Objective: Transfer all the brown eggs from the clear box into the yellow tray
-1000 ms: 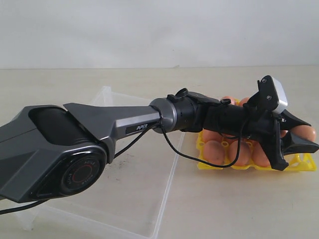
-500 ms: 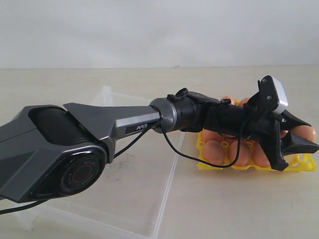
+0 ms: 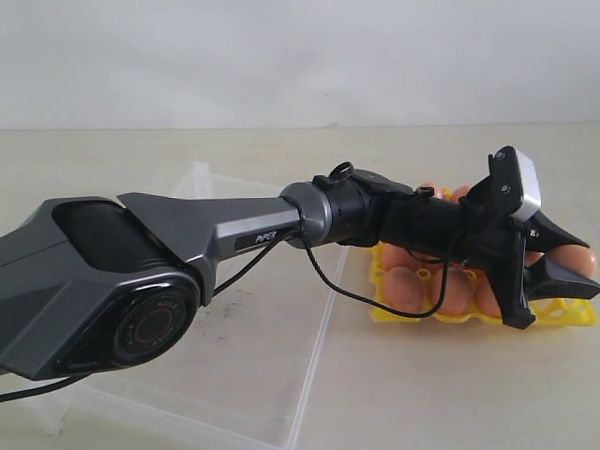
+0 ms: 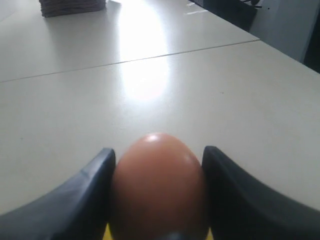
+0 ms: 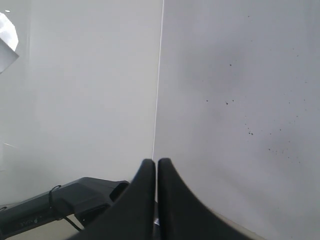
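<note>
So, left gripper (image 3: 583, 265) is clamped on a brown egg (image 4: 157, 185) at frame right, over the yellow tray (image 3: 574, 319), maybe touching it; right gripper (image 5: 157, 170) is pinched closed.

Brown eggs (image 3: 403, 286) in the yellow tray (image 3: 394, 316) (one held over its right end), clear box (image 3: 253, 361) alongside.

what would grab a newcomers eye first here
The big dark grey robot arm stretching across from the left in the exterior view, its left gripper closed on a smooth orange-brown egg. Below it sits the bright yellow plastic egg tray, already holding more brown eggs.
</note>
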Controlling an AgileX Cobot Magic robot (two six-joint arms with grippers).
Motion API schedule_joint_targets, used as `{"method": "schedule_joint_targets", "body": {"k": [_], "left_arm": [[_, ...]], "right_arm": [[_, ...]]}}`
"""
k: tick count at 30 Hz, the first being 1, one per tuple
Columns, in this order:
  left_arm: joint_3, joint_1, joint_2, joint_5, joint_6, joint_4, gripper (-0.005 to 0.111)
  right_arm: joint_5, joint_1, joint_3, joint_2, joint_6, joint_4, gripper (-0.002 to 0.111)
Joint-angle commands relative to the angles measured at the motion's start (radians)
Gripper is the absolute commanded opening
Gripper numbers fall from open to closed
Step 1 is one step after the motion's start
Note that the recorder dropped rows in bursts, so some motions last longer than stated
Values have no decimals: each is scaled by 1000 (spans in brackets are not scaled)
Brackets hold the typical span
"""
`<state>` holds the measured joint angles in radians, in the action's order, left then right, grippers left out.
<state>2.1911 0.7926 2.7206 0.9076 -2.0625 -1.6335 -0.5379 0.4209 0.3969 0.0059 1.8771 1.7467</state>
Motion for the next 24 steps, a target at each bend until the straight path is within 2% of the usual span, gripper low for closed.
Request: {"method": "schedule_joint_targets", "body": {"k": [1, 7, 11, 24], "left_arm": [[-16, 6, 21, 61, 40, 66, 4], [-16, 8, 13, 87, 73, 99, 4], [-16, 8, 5, 72, 141, 205, 4], [-16, 8, 11, -23, 163, 171, 4]], "right_arm": [[3, -2, 3, -6, -4, -2, 0], [3, -2, 3, -6, -4, -2, 0], [2, -2, 3, -6, -6, -2, 0], [0, -2, 3, -6, -6, -2, 0]]}}
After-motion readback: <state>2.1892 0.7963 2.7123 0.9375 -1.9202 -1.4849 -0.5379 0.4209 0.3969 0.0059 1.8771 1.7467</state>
